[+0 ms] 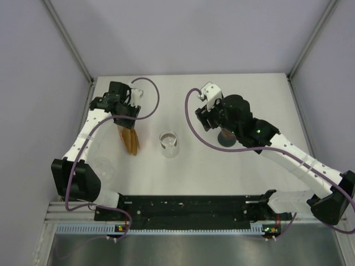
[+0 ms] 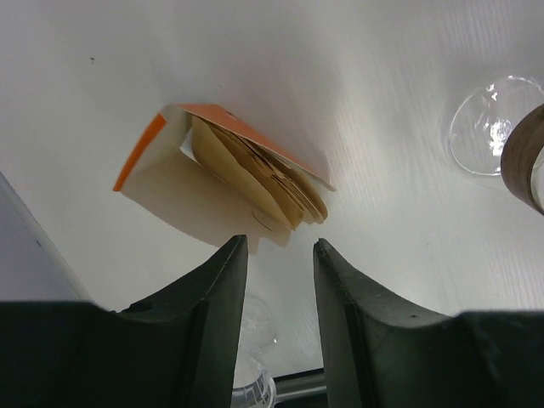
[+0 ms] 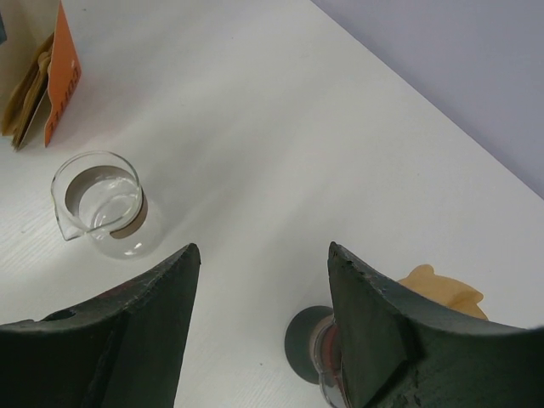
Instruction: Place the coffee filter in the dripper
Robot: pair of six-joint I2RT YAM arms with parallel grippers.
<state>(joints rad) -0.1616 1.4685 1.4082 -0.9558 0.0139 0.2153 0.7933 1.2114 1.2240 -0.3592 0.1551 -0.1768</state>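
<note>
A pack of brown coffee filters in an orange and white sleeve lies on the white table; it also shows in the top view and the right wrist view. My left gripper is open and empty, just short of the pack's open end. The dripper, with a dark base and glass body, stands under my right arm. A tan filter edge shows at its top, mostly hidden by my right finger. My right gripper is open and empty beside the dripper.
A glass carafe with a brown band stands mid-table between the arms, seen also in the right wrist view and the left wrist view. A clear glass piece sits near the left arm's base. Grey walls enclose the table.
</note>
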